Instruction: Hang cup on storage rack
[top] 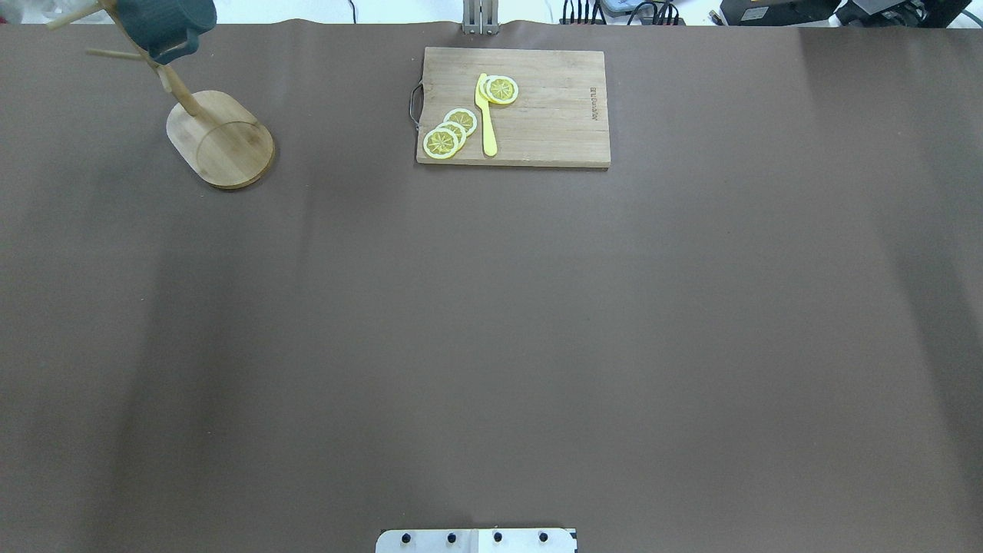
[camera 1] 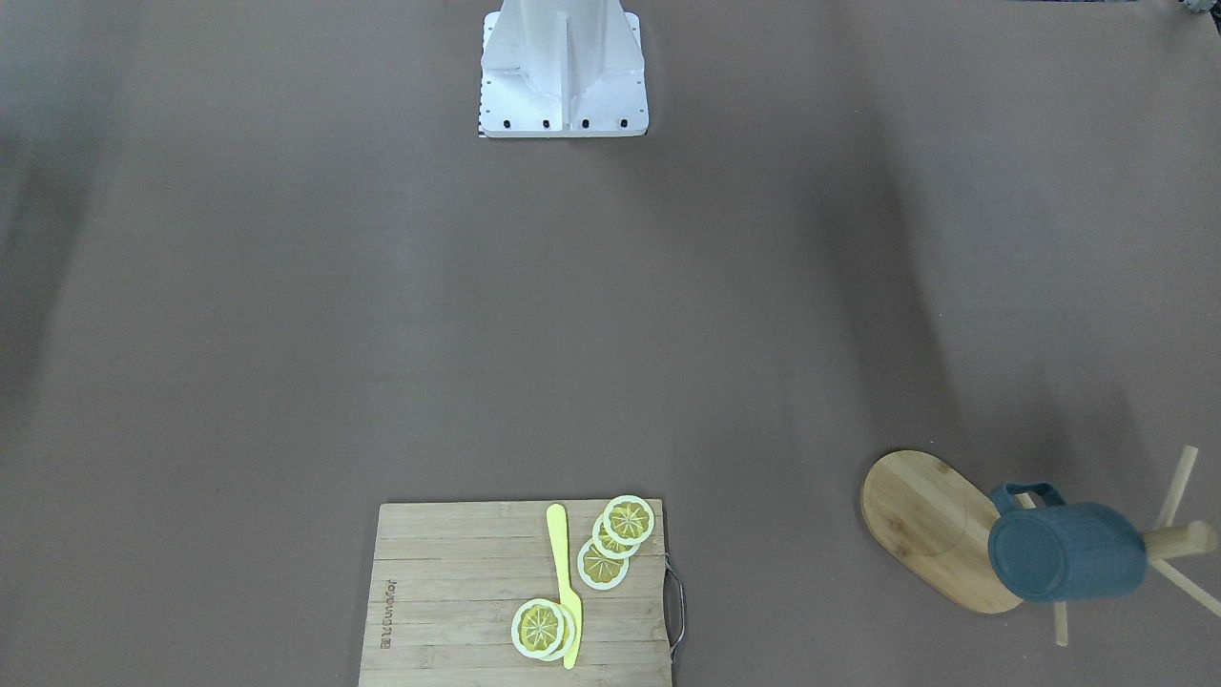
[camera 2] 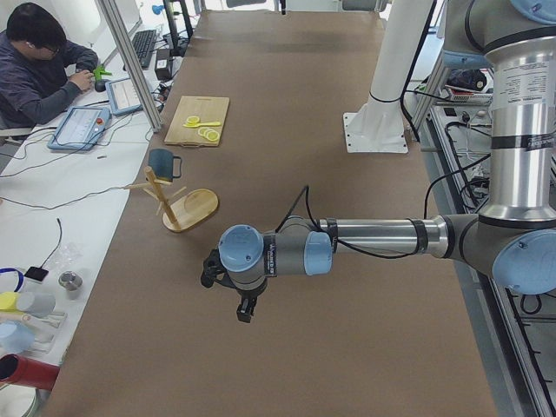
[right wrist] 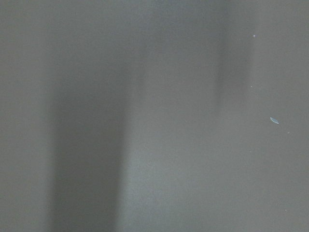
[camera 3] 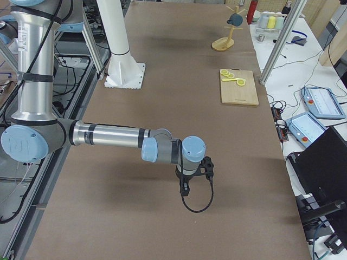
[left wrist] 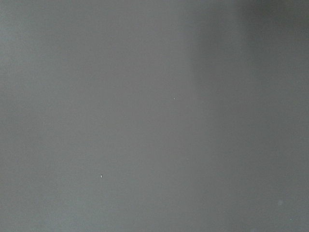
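The storage rack point(camera 1: 930, 525) stands close to the table edge that is far from the robot, well apart from the cutting board point(camera 1: 458, 592), on the robot's left side of it. The cup point(camera 1: 1066, 551) hangs up on the rack's pegs, clear of the table and tilted on its side, with its handle hooked over a peg.

The board lies at the same far edge. On it are lemon slices point(camera 1: 630, 520) and a yellow knife point(camera 1: 565, 582), which touches some of the slices. Between the board and the white robot pedestal point(camera 1: 563, 76) there is a wide stretch of brown table cover point(top: 491, 322), smooth, with only soft shadows.

Neither arm shows in the front-facing and overhead views. Only the left side view shows the left gripper point(camera 2: 246, 310). It points down above the table, farther from the board than the rack is, on a level outstretched arm. Only the right side view clearly shows the right gripper point(camera 3: 185, 189), well apart from the board on its other side, with a black cable loop point(camera 3: 198, 203) under it. From these side views I cannot tell if either jaw is spread or closed. Both wrist cameras see only plain brown cover.

An operator point(camera 2: 39, 65) sits at a white desk beyond the board's edge of the table.
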Available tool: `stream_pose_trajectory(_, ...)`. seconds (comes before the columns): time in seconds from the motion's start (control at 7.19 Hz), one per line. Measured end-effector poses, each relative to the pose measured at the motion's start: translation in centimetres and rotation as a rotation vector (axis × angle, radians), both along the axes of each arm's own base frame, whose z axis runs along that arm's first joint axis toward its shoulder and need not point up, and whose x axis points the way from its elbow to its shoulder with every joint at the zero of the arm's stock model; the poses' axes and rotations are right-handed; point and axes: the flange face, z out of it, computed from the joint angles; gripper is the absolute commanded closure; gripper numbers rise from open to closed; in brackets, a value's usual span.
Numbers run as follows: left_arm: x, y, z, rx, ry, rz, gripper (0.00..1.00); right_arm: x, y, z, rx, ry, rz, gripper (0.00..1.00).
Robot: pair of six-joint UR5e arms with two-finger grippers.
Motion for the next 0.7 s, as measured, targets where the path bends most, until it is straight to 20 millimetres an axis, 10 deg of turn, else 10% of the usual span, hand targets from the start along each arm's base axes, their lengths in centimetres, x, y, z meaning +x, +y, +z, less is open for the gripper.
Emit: stream_pose_trajectory(0.7,0.01,0.18,0.13,-0.004,0.001,-0.001,0.01,0.00,0.22,-0.14,0.003,0.000,0.000,0.00)
